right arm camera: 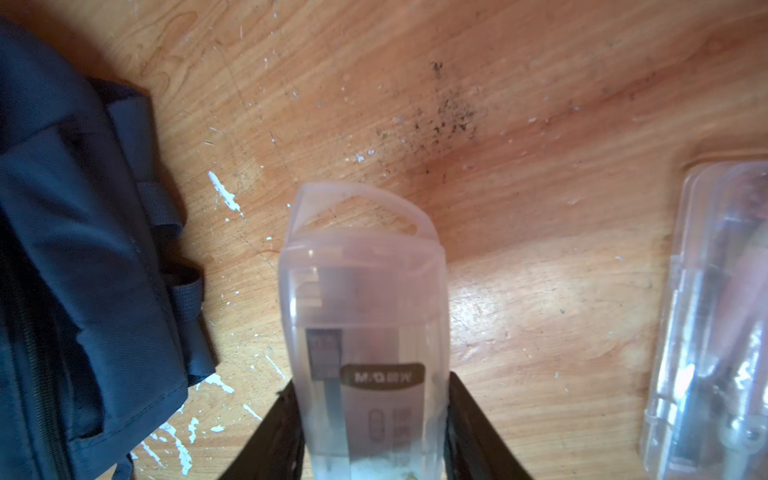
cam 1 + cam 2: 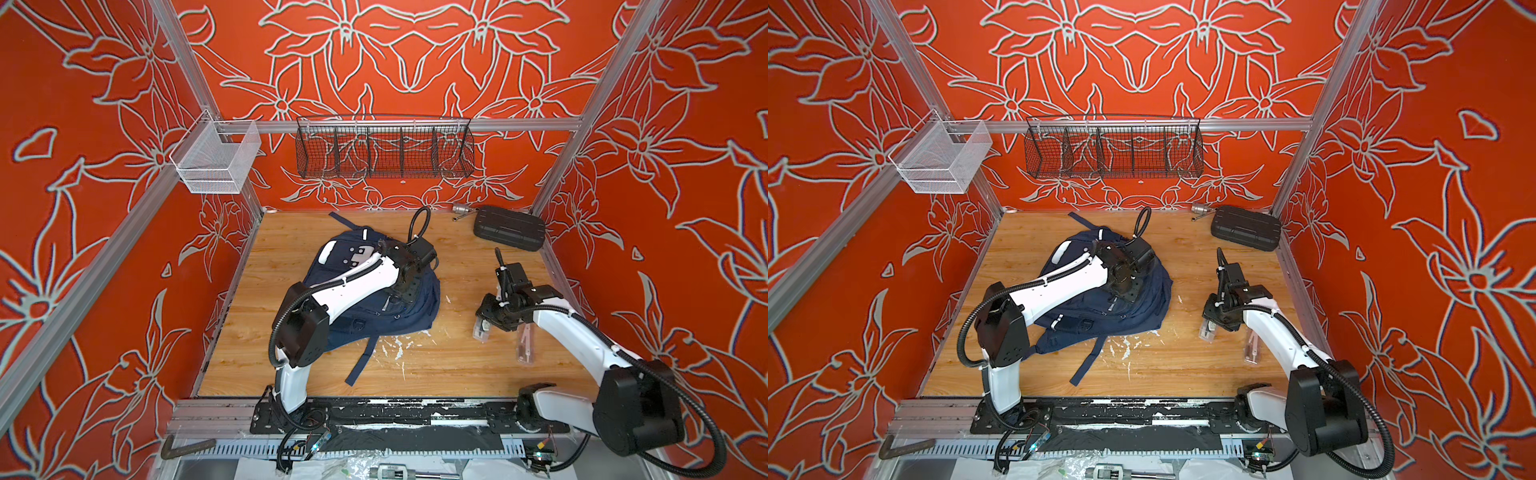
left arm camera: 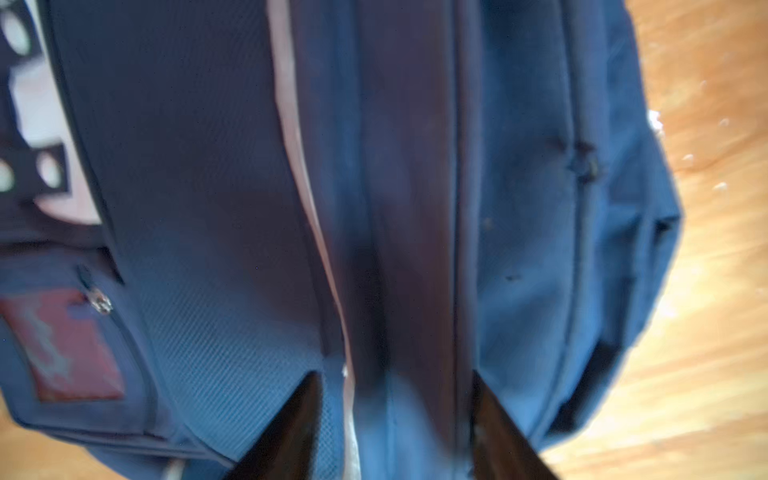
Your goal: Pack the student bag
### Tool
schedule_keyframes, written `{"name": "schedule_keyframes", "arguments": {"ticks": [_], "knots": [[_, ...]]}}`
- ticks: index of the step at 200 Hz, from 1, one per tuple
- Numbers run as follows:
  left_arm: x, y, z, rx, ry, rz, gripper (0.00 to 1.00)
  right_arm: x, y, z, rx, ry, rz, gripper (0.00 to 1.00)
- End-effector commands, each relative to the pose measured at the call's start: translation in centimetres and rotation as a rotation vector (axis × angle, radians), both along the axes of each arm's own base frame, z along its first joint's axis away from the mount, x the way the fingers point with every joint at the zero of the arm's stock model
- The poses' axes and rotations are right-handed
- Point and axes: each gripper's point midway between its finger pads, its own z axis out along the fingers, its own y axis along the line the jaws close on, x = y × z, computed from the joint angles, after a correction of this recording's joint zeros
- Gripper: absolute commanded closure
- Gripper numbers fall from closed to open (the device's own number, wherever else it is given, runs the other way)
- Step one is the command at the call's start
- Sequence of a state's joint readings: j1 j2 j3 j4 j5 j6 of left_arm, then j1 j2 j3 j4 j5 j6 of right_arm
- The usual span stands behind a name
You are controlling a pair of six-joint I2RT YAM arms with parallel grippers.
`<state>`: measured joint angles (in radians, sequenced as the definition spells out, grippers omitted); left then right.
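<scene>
The student bag (image 2: 415,307) (image 2: 1150,299), navy with a white patch and silver strips, lies flat on the wooden table left of centre. My left gripper (image 3: 395,399) presses down on its top side, and a ridge of navy fabric (image 3: 407,291) by a silver strip fills the gap between its fingers. In both top views the wrist hides those fingers. To the right of the bag, my right gripper (image 1: 371,380) (image 2: 484,322) is shut on a small clear plastic case (image 1: 361,291) (image 2: 482,332) with a dark label, low over the table.
A second clear case (image 2: 525,345) (image 1: 715,332) lies just right of the held one. A black ribbed hard case (image 2: 509,227) and a small metal piece (image 2: 461,210) sit at the back right. A black wire basket (image 2: 384,151) and a white mesh basket (image 2: 216,160) hang on the rails.
</scene>
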<state>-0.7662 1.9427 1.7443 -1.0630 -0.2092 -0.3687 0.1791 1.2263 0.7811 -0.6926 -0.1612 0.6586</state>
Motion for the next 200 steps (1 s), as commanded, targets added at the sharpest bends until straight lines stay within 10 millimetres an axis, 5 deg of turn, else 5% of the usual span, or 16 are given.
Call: {"name": "schedule_keyframes", "arguments": {"ticks": [1, 19, 53, 84, 145, 200], "knots": [[0.1, 1.4, 1.3, 0.059, -0.033, 0.047, 0.76, 0.9, 0.7, 1.9, 0.029, -0.043, -0.004, 0.67], [0.1, 2.3, 3.8, 0.035, -0.106, 0.074, 1.00, 1.2, 1.0, 2.5, 0.040, -0.064, 0.002, 0.68], [-0.3, 3.3, 8.7, -0.082, -0.213, 0.074, 1.00, 2.7, 2.7, 4.6, 0.093, -0.139, 0.031, 0.69], [-0.5, 4.1, 11.0, -0.186, -0.241, 0.088, 1.00, 4.2, 5.5, 7.3, 0.123, -0.195, 0.092, 0.69], [-0.3, 5.4, 13.2, -0.335, -0.276, 0.108, 1.00, 7.2, 14.9, 12.8, 0.287, -0.306, 0.212, 0.69], [0.1, 4.7, 13.6, -0.394, -0.269, 0.103, 1.00, 8.9, 24.2, 12.9, 0.461, -0.303, 0.258, 0.68]]}}
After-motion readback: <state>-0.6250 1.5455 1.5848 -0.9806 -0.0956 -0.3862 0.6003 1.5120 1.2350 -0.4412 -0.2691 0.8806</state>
